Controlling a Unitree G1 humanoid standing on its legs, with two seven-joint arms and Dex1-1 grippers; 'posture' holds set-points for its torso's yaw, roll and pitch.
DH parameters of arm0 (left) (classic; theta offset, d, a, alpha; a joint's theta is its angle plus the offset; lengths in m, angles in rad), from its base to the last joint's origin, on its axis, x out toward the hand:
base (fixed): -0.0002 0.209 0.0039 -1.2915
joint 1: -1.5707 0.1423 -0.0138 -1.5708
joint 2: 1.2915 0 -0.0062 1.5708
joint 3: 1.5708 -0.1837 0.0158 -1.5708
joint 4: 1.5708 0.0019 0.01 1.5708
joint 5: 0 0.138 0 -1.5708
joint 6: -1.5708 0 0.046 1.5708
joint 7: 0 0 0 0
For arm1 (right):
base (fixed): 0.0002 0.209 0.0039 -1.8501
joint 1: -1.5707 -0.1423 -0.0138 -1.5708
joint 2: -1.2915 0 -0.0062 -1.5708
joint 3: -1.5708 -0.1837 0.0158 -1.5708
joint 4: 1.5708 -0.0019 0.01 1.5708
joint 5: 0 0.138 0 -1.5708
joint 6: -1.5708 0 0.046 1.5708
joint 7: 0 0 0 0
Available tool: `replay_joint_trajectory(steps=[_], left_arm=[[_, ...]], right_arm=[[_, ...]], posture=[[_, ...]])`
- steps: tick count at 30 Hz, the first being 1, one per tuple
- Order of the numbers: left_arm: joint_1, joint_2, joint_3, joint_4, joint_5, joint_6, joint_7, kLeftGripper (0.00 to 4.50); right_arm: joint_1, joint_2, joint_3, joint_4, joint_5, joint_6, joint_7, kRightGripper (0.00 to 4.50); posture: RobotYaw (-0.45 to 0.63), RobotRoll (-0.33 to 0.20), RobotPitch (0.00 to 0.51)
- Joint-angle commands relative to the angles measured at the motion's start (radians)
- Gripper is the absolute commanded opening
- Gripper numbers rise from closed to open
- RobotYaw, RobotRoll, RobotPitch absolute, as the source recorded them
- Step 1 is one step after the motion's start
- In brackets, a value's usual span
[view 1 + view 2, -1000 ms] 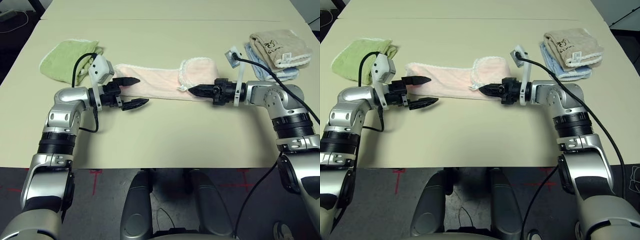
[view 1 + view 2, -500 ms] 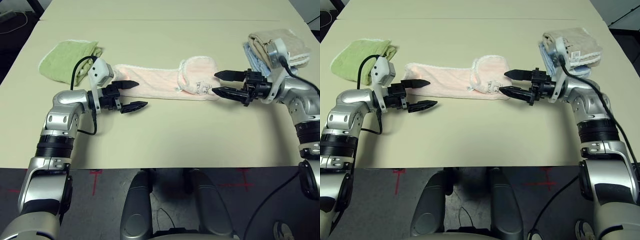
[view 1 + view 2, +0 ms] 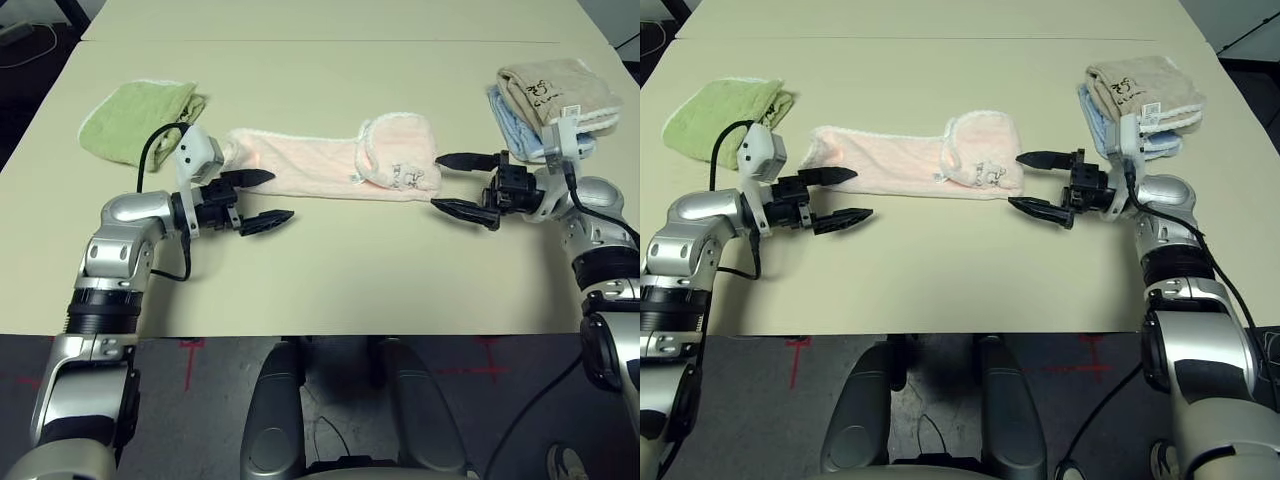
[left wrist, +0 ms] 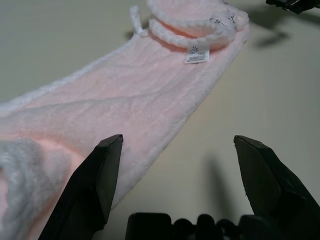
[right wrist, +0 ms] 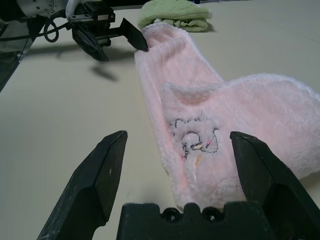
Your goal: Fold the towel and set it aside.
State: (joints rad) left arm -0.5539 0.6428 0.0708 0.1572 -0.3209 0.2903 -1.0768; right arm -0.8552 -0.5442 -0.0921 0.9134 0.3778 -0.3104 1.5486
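So the pink towel [image 3: 330,165] is lying on the table as a long narrow strip running left to right, roughly in the middle of the tabletop. Its right end is flopped back over itself into a rounded flap, and you can see the white scalloped edging curling around that flap, plus a small dark embroidered mark [image 5: 195,137] and a white tag [image 4: 196,54] near it. It's flat on the surface, nothing gripping it.

The left gripper [image 3: 255,197] sits just at the strip's left end, pointing right, fingers spread wide with nothing between them; the upper finger looks like it's right over the towel's edge, can't tell if it actually touches. The right gripper [image 3: 462,184] is just off the right end, pointing left, also spread wide and empty, with its fingertips right at the flap's edge.

Further out: a folded green towel [image 3: 135,120] at the far left, near the left arm's wrist camera. At the far right there's a beige folded towel [image 3: 548,90] stacked on a light blue one [image 3: 512,125], right behind the right forearm.

The table [image 3: 330,270] is a plain beige top with a seam running across the far side. Below its near edge is dark floor with some red tape marks [image 3: 190,350].
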Motion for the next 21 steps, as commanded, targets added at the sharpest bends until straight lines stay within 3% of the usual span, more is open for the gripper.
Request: replay_joint_trajectory(steps=[1, 8, 15, 21], left_arm=[[0.031, -0.001, 0.025, -0.037, -0.005, 0.029, 0.066, 4.50], [0.027, 0.020, 0.070, -0.061, -0.089, 0.255, 0.116, 4.50], [0.002, 0.079, 0.132, -0.109, -0.273, 0.655, 0.134, 4.50], [-0.029, 0.086, 0.190, -0.055, -0.308, 0.763, 0.209, 4.50]], right_arm=[[0.009, 0.005, -0.005, 0.021, -0.015, -0.004, 0.017, 4.48], [0.012, 0.018, -0.001, 0.013, -0.030, -0.008, 0.023, 4.48], [0.014, 0.019, 0.004, 0.022, -0.048, -0.018, 0.025, 4.48], [0.006, 0.023, 0.003, 0.026, -0.058, -0.021, 0.021, 4.48]], posture=[[0.11, 0.000, 0.307], [0.10, 0.000, 0.308], [0.11, 0.000, 0.307], [0.10, 0.000, 0.305]])
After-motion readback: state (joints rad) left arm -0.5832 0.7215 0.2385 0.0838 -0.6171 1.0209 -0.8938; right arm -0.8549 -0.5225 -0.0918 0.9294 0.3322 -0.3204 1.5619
